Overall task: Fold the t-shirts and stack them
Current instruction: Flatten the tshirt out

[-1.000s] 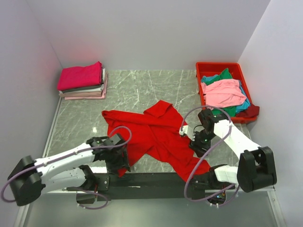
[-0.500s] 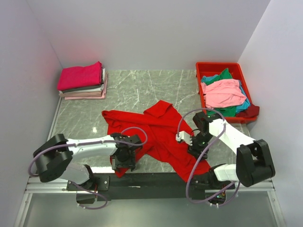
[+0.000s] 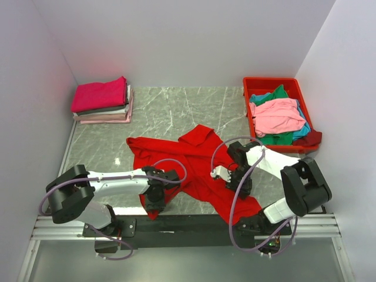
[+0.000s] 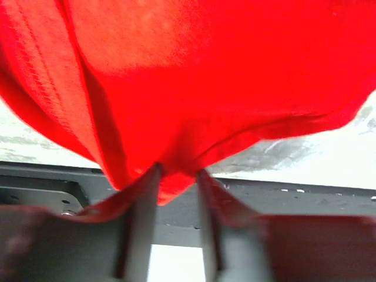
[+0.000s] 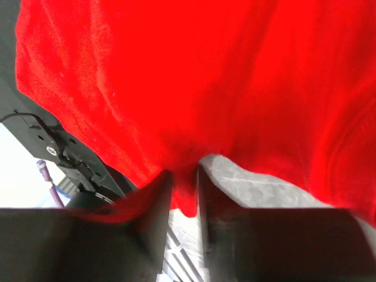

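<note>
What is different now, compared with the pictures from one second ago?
Both grippers closed on the red t-shirt: the left gripper shifted slightly right and pinched its near hem, the right gripper shifted left and nearer and pinched its right edge. The shirt itself, the folded stack and the red bin stayed as they were.

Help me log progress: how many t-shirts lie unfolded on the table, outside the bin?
1: the red t-shirt, crumpled at the near middle of the table; another beneath it can't be ruled out.
</note>
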{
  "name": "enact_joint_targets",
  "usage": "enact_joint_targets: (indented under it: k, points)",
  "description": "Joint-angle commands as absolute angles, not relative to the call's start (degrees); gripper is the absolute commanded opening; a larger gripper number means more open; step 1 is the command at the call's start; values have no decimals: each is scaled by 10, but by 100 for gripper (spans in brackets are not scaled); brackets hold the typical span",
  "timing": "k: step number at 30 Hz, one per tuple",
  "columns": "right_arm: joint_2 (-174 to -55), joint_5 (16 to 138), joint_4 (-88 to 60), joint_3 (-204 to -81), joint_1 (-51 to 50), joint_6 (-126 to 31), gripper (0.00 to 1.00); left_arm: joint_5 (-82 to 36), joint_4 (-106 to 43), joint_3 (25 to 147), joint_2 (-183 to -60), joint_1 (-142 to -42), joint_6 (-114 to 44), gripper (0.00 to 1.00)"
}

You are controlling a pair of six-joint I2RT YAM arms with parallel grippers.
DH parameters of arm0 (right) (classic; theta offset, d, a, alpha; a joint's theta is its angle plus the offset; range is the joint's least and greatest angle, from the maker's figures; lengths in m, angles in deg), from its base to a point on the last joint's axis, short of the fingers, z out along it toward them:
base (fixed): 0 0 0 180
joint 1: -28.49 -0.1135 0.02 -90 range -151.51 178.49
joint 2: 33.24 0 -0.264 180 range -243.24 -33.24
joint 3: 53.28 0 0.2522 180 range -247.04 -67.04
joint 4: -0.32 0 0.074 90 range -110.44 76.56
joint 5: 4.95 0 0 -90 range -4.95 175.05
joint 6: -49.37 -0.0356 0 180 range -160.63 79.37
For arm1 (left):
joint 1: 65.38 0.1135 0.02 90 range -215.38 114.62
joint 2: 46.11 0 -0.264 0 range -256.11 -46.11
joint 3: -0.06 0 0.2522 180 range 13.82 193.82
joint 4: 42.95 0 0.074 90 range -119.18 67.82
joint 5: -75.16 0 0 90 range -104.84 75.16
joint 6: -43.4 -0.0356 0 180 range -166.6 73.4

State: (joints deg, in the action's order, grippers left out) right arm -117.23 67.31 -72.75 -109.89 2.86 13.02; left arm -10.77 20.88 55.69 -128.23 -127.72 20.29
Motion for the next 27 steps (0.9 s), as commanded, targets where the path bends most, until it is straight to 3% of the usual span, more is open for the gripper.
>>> enact_joint_targets:
  k: [1, 2, 5, 11, 13, 16, 21, 23, 25, 27]
  points:
    - [-1186, 661, -727, -1113, 26, 110, 23, -61, 198, 545, -1296, -1280, 198, 30]
    - [-1188, 651, -742, -1118, 27, 116, 4, -60, 197, 543, -1294, -1280, 197, 19]
    - [-1176, 625, -773, -1134, 26, 126, 0, -45, 213, 553, -1278, -1280, 195, 1]
    - [-1118, 646, -815, -1227, 43, 108, 0, 47, 308, 640, -1208, -1275, 187, 0]
    - [-1125, 652, -818, -1316, 57, 94, 0, 99, 332, 692, -1198, -1245, 164, 0]
    - [-1181, 659, -817, -1499, 84, 53, 0, 141, 344, 784, -1192, -1154, 90, 0]
    - [-1325, 646, -851, -1973, 118, -32, 0, 184, 257, 988, -1206, -1019, -108, 0]
    - [-1397, 666, -849, -2185, 118, -67, 0, 191, 239, 1136, -1234, -977, -174, 0]
    - [-1393, 706, -804, -2234, 117, -91, 0, 198, 234, 1311, -1269, -965, -203, 0]
    - [-1287, 730, -673, -2118, 118, -103, 0, 184, 218, 1416, -1284, -964, -241, 0]
